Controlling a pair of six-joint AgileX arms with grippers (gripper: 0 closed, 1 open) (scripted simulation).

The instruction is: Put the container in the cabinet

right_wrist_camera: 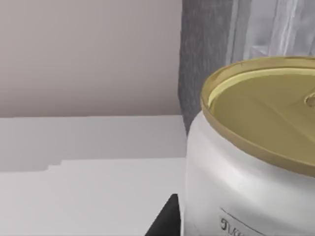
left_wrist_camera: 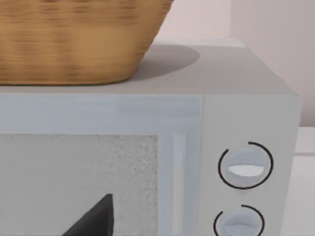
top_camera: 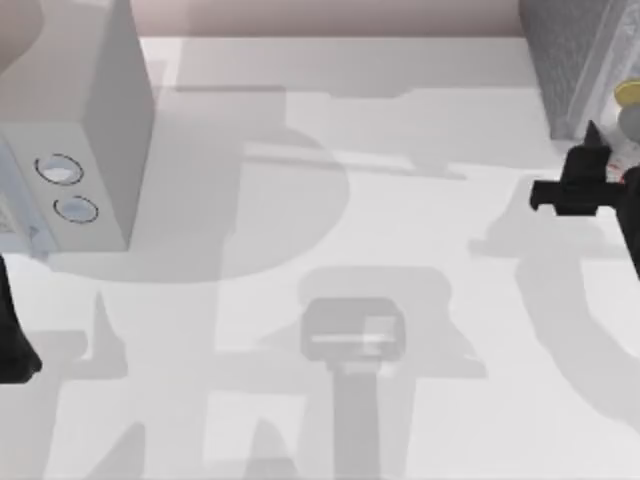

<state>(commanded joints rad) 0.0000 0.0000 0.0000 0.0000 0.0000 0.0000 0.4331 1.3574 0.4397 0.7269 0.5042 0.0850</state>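
Beside speckled cabinet, right claw grips cylindrical gold-topped container.

Pale grey microwave with two round knobs at table's left, wicker basket on top.

Right gripper at table's right edge (far side); left arm parked at left edge.

One container, one cabinet, one pale grey box bearing two round knobs, one wicker basket, and two arms at one table.
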